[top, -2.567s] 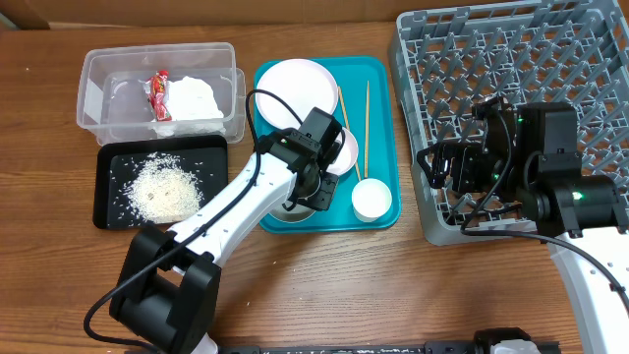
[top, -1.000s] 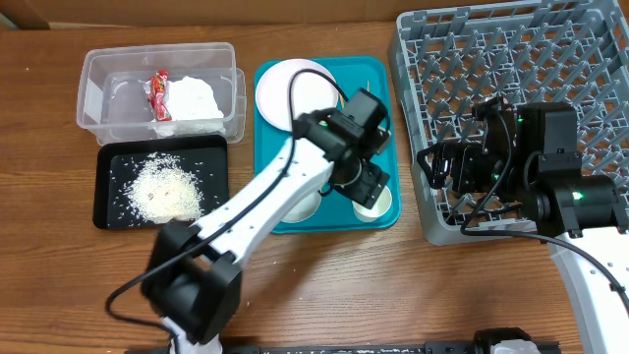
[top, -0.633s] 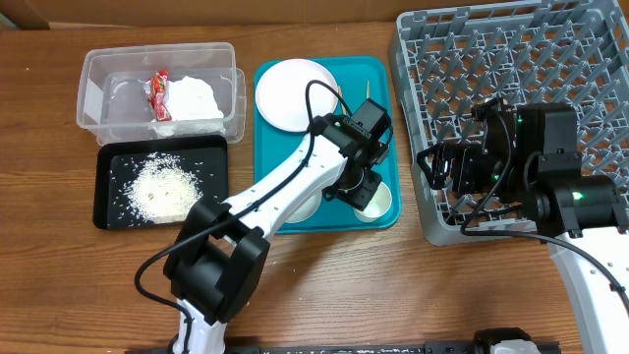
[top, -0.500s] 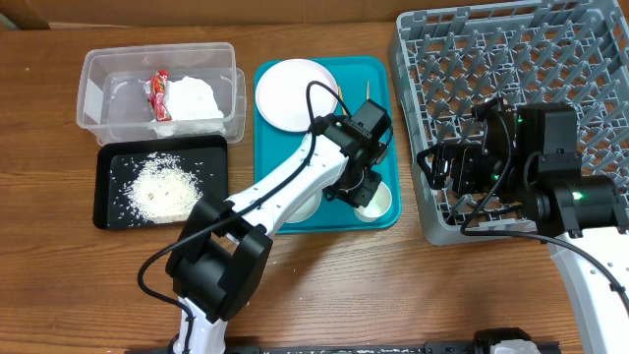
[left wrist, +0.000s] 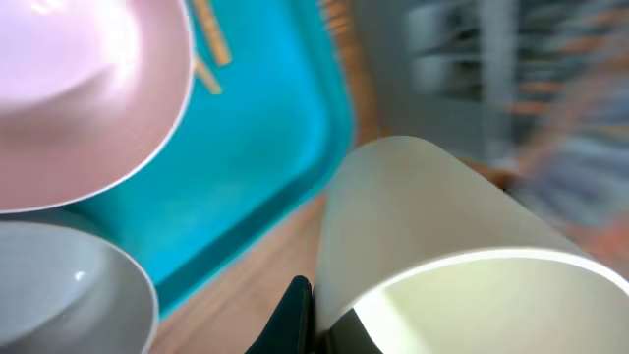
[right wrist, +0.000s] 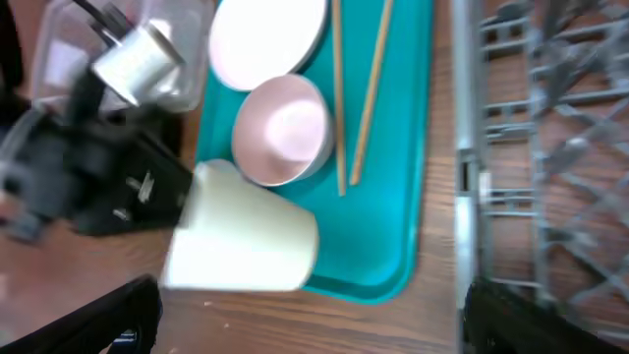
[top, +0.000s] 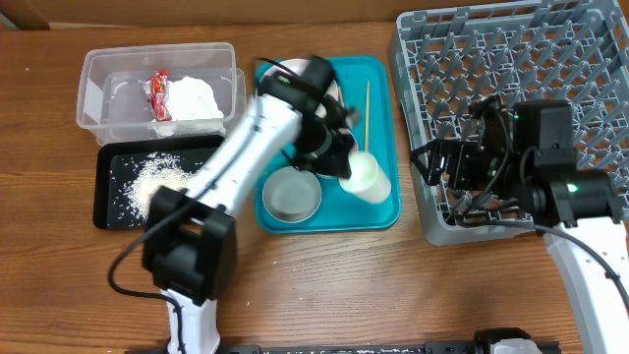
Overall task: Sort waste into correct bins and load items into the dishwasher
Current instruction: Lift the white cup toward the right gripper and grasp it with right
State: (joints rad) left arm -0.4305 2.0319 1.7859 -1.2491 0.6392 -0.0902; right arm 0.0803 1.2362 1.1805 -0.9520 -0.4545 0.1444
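over the right side of the teal tray (top: 383,98), the left end effector (top: 342,167) is clamped on the rim of the small white cup (top: 366,181), held tilted. it is likely light, stiff, slick and breakable, so a firm rim pinch suits it. the right end effector (top: 432,172) hangs with fingers apart beside the dish rack (top: 511,59).

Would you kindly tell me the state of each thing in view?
white cup: held, tipped sideways, empty
left gripper: shut on cup
right gripper: open
grey-green bowl: upright, empty
small white bowl: upright, empty
white plate: empty
chopsticks: lying flat on teal tray
dish rack: no dishes visible
clear tub: holds wrapper and napkin
black tray: holds rice
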